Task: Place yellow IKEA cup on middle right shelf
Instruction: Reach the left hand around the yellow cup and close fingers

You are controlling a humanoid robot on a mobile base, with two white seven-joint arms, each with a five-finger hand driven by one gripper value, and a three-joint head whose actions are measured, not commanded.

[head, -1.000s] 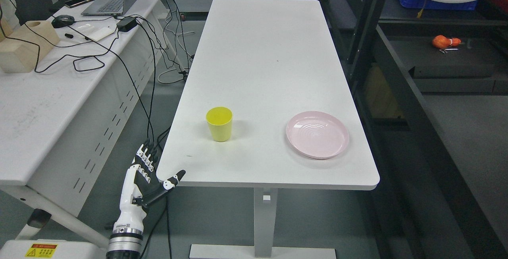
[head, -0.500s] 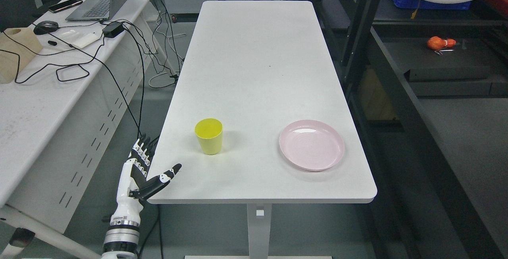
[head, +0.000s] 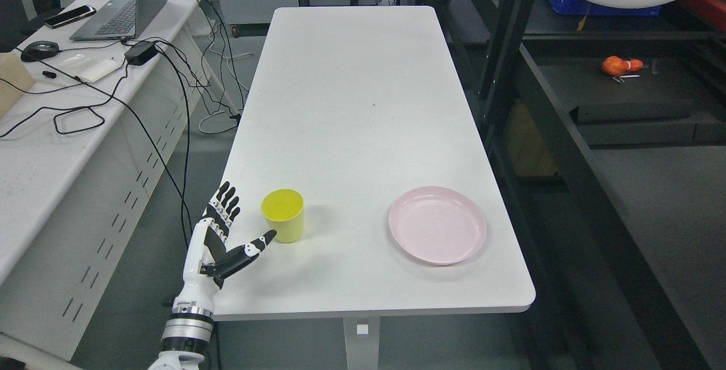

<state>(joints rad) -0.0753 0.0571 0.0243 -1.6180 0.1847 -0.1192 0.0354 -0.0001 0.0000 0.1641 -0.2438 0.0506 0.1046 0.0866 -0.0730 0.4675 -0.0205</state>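
Since only the head view is supplied, everything below is taken from it. The yellow cup [head: 282, 223] stands upright on the white table [head: 351, 103], near the left edge at the near end, mouth up and empty as far as can be seen. The pink plate [head: 437, 232] lies to its right, well apart from it.

The step in hand is judged to be the approach for a side grasp. The left hand [head: 218, 242] is placed just left of the cup, at the table's left edge, palm turned toward the cup wall. For a sound grasp, the palm should be brought against the left side of the cup at mid-height, with the thumb passed around the near side and the fingers around the far side, so that the cup is not pushed rightward or tipped.

The fingers [head: 225, 205] are held extended and spread, pointing away from the camera. The thumb [head: 254, 245] is stretched toward the cup's base; its tip appears just beside the cup, and contact cannot be confirmed. Nothing is held.

The dark shelving [head: 567, 114] stands to the right of the table.
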